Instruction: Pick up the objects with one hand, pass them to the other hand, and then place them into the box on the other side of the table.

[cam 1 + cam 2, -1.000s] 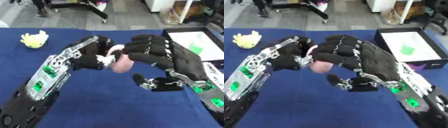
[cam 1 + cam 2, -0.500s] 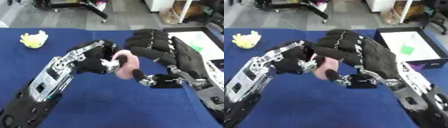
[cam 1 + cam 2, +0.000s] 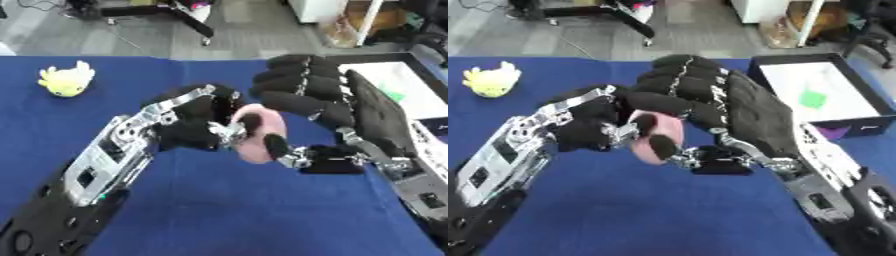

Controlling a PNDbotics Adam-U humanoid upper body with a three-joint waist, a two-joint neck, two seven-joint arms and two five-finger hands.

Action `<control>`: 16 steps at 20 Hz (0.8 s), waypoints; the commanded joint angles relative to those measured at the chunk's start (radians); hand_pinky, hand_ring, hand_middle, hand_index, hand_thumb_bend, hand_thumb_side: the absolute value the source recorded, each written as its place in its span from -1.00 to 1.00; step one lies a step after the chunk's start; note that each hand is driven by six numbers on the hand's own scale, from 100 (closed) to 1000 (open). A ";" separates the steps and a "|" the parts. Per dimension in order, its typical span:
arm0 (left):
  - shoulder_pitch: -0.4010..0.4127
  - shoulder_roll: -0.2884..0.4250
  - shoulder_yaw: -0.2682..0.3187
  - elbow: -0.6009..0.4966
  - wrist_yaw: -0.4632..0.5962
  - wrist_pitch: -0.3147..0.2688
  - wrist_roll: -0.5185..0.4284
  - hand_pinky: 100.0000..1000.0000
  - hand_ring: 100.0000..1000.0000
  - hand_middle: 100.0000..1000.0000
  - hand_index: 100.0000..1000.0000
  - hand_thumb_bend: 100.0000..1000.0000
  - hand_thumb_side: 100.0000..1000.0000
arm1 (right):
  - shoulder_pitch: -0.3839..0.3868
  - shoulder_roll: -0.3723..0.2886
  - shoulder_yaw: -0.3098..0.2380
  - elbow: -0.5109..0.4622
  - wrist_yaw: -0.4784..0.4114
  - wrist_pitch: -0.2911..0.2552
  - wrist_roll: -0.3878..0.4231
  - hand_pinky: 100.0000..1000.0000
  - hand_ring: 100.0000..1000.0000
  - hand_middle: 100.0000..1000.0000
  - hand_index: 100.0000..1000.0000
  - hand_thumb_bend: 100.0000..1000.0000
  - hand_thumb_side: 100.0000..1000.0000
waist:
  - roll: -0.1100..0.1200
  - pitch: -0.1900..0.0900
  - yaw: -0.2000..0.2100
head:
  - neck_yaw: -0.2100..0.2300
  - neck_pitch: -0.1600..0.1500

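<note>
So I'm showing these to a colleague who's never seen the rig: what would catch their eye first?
Mid-table, the two black hands meet around a pink object: the left hand curls on it and the right hand is open with its thumb at it, above the blue table. Next, a yellow plush toy lies alone at the far left, and a white-lined box holding something green sits far right.

Robot body as I am seeing it: the left hand [image 3: 194,131] is showing black padded fingers on silver metal linkages; its forearm is carrying a silver plate with dark cut-outs and a small green light. The right hand [image 3: 710,107] is wearing a black ribbed covering, with exposed silver joints at the thumb.
</note>
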 commanded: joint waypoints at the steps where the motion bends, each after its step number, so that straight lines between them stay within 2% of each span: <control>1: -0.021 0.012 0.024 -0.021 -0.005 -0.005 0.014 -0.25 -0.34 -0.52 -0.10 -1.00 -0.87 | -0.009 -0.015 -0.004 -0.021 0.008 -0.005 -0.006 0.61 0.50 0.51 0.87 -1.00 -1.00 | 0.001 -0.015 -0.003 | 0.000 0.002; 11: -0.005 0.061 0.066 -0.008 -0.018 -0.024 0.041 -0.25 -0.33 -0.51 -0.09 -1.00 -0.88 | 0.002 -0.029 -0.007 -0.021 0.027 -0.030 0.001 0.63 0.53 0.55 0.93 -1.00 -1.00 | 0.003 -0.014 -0.008 | 0.002 0.003; 16: -0.004 0.071 0.068 -0.023 -0.005 -0.023 0.040 -0.24 -0.33 -0.51 -0.09 -1.00 -0.87 | 0.006 -0.034 -0.012 -0.021 0.051 -0.028 0.005 0.65 0.56 0.58 0.96 -1.00 -1.00 | 0.005 -0.014 -0.007 | 0.002 0.005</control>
